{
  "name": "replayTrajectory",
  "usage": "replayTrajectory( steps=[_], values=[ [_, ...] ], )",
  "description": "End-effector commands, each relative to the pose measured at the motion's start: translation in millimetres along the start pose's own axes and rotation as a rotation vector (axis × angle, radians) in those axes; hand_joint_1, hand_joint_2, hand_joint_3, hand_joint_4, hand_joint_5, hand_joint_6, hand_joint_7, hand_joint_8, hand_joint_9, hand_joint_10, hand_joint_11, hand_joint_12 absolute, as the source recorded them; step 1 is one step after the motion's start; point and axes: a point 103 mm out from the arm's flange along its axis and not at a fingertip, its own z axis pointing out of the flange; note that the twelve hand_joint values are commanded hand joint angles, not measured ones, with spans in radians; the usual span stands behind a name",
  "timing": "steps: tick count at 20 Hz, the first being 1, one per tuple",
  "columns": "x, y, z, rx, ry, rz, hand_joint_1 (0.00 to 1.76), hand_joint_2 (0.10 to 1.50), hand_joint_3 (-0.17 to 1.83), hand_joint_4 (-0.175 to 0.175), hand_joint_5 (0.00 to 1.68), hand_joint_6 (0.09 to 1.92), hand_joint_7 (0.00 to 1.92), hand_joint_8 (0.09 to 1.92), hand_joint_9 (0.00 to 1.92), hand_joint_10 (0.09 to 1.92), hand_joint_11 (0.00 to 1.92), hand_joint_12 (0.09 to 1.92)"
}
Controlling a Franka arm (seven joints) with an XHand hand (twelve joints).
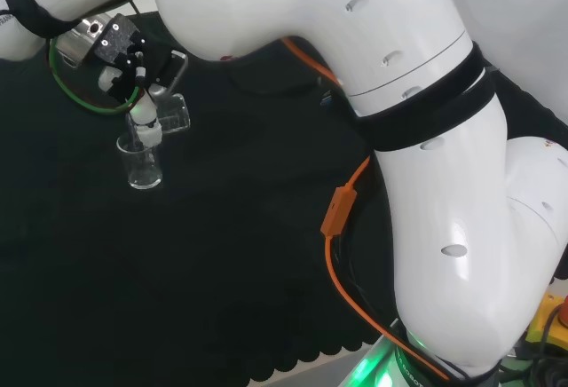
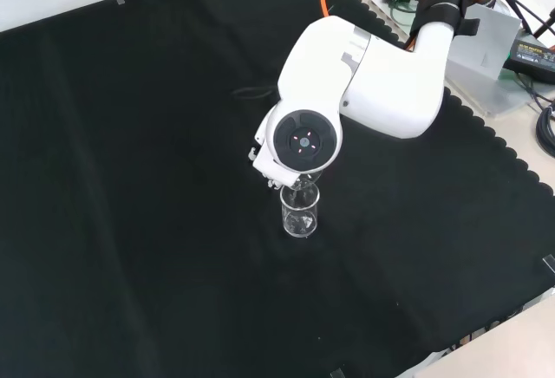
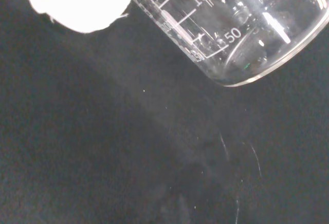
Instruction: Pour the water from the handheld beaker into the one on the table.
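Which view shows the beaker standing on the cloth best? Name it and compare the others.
The front view: the standing beaker is upright and unobstructed on the black cloth, just below the arm's round-capped link. The head view shows it too, under the hand and the tilted held beaker. The wrist view shows the held beaker close up.

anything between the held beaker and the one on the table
Nothing solid: in the head view the held beaker tilts just above the rim of the table beaker, with only a small gap between them.
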Motion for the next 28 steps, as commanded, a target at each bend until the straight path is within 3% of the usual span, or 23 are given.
replayTrajectory(
  steps=[1,28],
  values=[
    [2.3,2.5,-1.4,0.024,-0.017,0.008,1.30,1.07,-0.17,-0.175,1.24,0.59,1.30,0.56,1.45,0.73,1.05,0.91],
    [0.6,-1.0,-2.2,0.055,-0.042,0.021,1.30,1.07,-0.17,-0.175,1.24,0.60,1.30,0.56,1.45,0.73,1.05,0.91]
  ],
)
